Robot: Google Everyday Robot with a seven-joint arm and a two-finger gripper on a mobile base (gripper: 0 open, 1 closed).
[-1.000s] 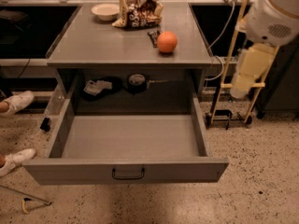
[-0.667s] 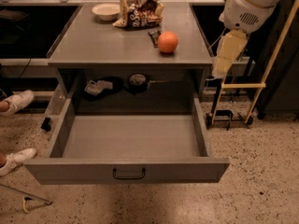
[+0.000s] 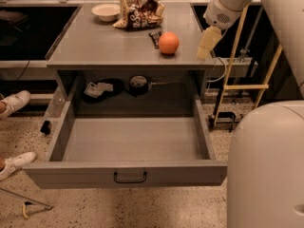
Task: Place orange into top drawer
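The orange [image 3: 168, 42] sits on the grey table top [image 3: 95, 46], right of centre, near its front edge. The top drawer [image 3: 126, 173] is pulled fully out below the table top, with a dark curved handle [image 3: 129, 177] at the centre of its front panel. A dark item and a tape roll lie inside the drawer, at its back. My gripper [image 3: 207, 43] hangs from the white arm at the table's right edge. It is level with the orange, a short way to its right, and apart from it.
A white bowl [image 3: 106, 11], a snack bag [image 3: 140, 12] and a small dark item [image 3: 155, 38] are on the table behind the orange. A tape roll [image 3: 138, 83] lies inside the drawer, at its back. A wooden frame [image 3: 247, 86] stands at right. White shoes [image 3: 14, 101] are at left.
My arm and gripper have moved left from beyond the table's right side toward the orange. The orange and the drawer have not moved.
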